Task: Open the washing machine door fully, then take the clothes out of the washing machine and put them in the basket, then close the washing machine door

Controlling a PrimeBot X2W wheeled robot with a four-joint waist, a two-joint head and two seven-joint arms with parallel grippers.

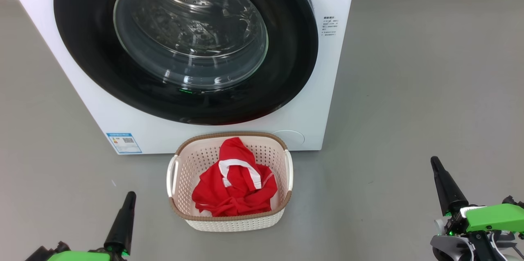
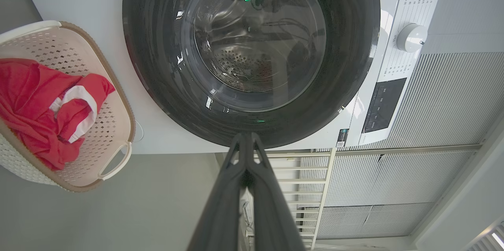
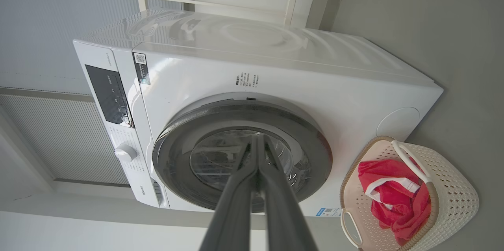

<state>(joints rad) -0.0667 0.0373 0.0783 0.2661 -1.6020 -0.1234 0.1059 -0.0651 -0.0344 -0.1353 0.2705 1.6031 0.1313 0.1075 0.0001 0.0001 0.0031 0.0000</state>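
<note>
I see washing machine door shut at 12 o'clock, clothes in basket at 6, left gripper at 7, right gripper at 4, both closed empty, so I'd just confirm the latch.

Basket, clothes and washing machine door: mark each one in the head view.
basket (image 1: 229, 224), head view, perforated front wall.
clothes (image 1: 233, 189), head view, middle of the red fabric.
washing machine door (image 1: 82, 27), head view, left side of its black ring.

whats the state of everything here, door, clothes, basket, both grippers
washing machine door, closed
basket, upright, in front of the washing machine
clothes, heaped inside the basket
left gripper, fingers shut, empty
right gripper, fingers shut, empty
</note>
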